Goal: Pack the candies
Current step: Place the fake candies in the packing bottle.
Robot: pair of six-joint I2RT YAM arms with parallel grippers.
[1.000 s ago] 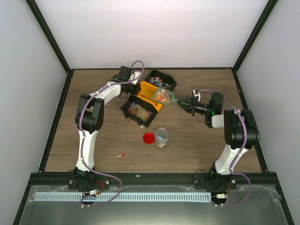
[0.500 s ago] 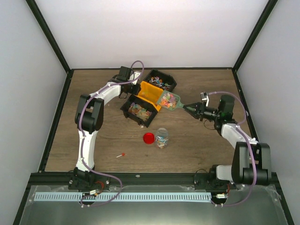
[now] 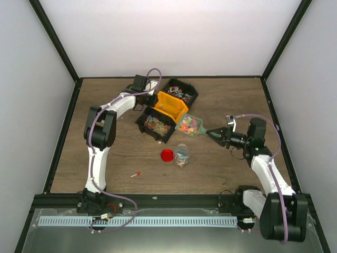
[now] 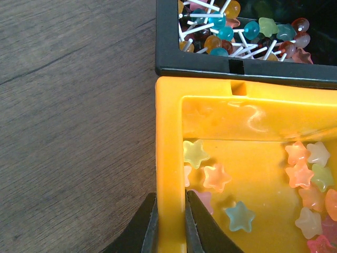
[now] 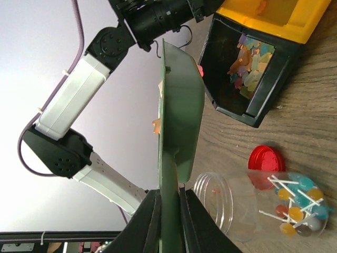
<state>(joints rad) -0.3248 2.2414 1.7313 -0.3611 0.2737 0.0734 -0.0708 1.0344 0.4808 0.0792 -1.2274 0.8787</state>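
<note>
1. Pinches the handle of the green scoop (image 3: 190,125) in the right claw (image 3: 212,133), fingers drawn together on it.
2. Carries a heap of candies (image 3: 187,124) in that scoop, up off the table (image 3: 105,158), between the bins and the open jar (image 3: 182,154), a little to the far right of the jar.
3. Clamps the left claw (image 4: 169,224) over one wall of the yellow bin (image 4: 169,132), one finger inside and one outside, with star sweets (image 4: 216,176) loose on its floor.
4. Shows part of the job done: lid (image 3: 167,155) off and lying just left of the jar, and a few lollipops (image 5: 295,203) already at the jar's bottom.
5. Leaves, by this view, the pour of the scoop load into the jar, probably more scoops, then the lid.
6. Leaves plenty unpacked too: sweets in both black bins (image 3: 155,125), and one stray lollipop (image 3: 137,174) on the table at near left, well apart from the jar.
</note>
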